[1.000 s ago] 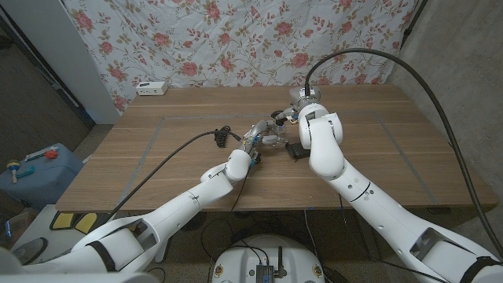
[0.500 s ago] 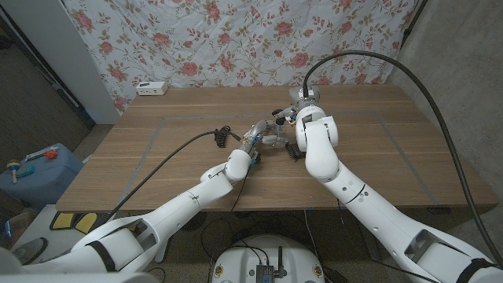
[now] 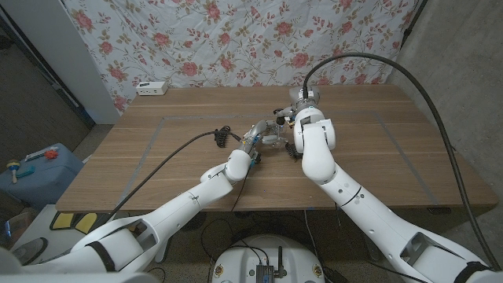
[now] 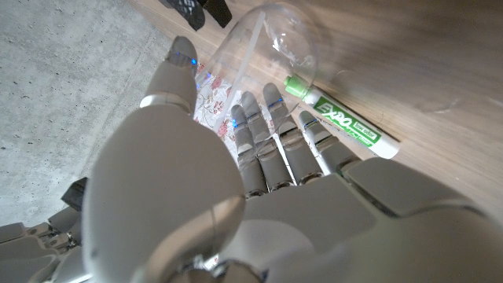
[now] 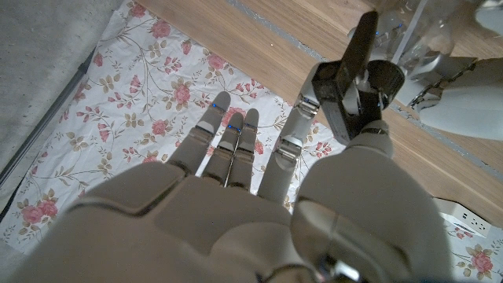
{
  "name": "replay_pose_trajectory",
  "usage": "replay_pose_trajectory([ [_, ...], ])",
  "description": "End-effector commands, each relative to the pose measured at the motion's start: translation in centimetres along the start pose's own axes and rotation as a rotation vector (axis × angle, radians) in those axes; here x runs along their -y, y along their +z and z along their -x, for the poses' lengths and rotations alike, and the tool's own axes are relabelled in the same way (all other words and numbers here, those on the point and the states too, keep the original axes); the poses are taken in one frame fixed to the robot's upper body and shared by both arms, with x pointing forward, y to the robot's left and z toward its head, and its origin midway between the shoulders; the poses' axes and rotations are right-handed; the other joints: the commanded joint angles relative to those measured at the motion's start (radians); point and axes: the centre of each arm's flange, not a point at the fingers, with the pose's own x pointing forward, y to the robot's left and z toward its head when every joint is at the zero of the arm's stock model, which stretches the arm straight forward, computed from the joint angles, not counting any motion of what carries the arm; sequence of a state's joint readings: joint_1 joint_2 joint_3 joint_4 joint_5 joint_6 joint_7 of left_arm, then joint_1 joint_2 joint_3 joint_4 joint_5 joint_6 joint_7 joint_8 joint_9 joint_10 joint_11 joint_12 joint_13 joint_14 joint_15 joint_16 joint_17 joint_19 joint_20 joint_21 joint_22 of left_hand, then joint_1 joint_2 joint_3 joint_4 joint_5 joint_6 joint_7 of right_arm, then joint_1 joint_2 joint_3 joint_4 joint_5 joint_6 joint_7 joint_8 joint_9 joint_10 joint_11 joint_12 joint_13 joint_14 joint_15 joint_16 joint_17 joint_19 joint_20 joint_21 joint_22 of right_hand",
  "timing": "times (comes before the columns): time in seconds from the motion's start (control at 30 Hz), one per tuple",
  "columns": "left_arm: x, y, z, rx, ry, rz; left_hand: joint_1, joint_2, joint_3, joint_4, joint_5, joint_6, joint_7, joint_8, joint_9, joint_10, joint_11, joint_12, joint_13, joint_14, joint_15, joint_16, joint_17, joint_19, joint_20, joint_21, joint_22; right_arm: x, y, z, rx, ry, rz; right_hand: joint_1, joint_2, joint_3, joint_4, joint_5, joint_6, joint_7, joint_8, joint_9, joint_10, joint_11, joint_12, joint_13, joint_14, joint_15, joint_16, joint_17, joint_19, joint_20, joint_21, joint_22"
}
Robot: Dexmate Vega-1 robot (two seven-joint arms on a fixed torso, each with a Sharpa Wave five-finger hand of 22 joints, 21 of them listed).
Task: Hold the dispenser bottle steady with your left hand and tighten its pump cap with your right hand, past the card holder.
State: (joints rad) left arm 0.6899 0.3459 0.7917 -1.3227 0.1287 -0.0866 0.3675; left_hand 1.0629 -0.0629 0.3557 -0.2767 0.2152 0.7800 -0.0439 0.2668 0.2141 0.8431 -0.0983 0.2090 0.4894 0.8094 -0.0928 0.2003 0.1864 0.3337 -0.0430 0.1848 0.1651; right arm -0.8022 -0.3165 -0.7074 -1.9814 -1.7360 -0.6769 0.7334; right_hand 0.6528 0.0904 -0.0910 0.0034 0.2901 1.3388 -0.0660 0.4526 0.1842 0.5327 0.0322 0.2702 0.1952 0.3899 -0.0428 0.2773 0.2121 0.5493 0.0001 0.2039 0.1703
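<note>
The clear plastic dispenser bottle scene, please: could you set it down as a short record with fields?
bottle: clear plastic dispenser bottle, on the wooden table
left hand: left hand wrapped around the bottle
right hand: right hand pinching the black pump cap between thumb and finger, other fingers spread
marker: green-capped Expo dry-erase marker lying on the table beside the bottle
far edge: white power strip
backdrop: floral cloth

Left hand [image 4: 236,181] curls its fingers around the bottle [image 4: 267,55]; right hand [image 5: 259,196] pinches the pump cap [image 5: 354,79], other fingers extended.
</note>
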Motion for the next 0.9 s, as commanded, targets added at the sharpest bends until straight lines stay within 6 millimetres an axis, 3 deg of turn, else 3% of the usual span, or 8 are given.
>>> replay_pose_trajectory([
  [0.03,0.12,-0.09,0.29,-0.005,0.000,0.005,-0.187,0.196,0.146,0.140,0.002,0.165,-0.018,0.003,0.001,0.008,-0.002,0.005,0.002,0.009,-0.048,-0.001,0.000,-0.002,-0.033,0.004,0.003,0.02,0.69,0.14,-0.009,-0.033,-0.027,0.009,0.010,0.004,-0.006,-0.008,0.034,0.002,0.015,0.003,0.025,-0.003,0.005,0.002,0.022,-0.022,0.006,0.005,0.016,-0.001,0.003,0.002],
  [0.43,0.01,-0.17,0.58,-0.006,0.005,0.006,-0.188,0.195,0.147,0.137,0.002,0.167,-0.019,0.005,0.001,0.010,-0.002,0.006,0.003,0.010,-0.047,0.001,0.001,-0.001,-0.034,0.004,0.003,0.00,0.83,-0.04,-0.024,-0.040,-0.049,0.025,0.022,0.014,-0.015,-0.013,0.076,0.002,0.038,0.001,0.063,-0.005,0.007,0.000,0.052,-0.033,0.009,0.005,0.032,-0.006,0.003,0.002],
  [0.9,-0.07,-0.24,0.71,-0.005,0.005,0.008,-0.193,0.197,0.149,0.138,0.002,0.167,-0.019,0.006,0.001,0.009,-0.003,0.006,0.004,0.010,-0.046,0.001,0.001,-0.001,-0.034,0.004,0.003,-0.12,1.15,-0.04,-0.045,-0.024,-0.079,0.035,0.068,0.036,-0.012,-0.017,0.087,0.001,0.064,0.001,0.079,-0.018,0.000,-0.002,0.065,-0.039,0.006,0.006,0.040,-0.011,0.002,0.003],
])
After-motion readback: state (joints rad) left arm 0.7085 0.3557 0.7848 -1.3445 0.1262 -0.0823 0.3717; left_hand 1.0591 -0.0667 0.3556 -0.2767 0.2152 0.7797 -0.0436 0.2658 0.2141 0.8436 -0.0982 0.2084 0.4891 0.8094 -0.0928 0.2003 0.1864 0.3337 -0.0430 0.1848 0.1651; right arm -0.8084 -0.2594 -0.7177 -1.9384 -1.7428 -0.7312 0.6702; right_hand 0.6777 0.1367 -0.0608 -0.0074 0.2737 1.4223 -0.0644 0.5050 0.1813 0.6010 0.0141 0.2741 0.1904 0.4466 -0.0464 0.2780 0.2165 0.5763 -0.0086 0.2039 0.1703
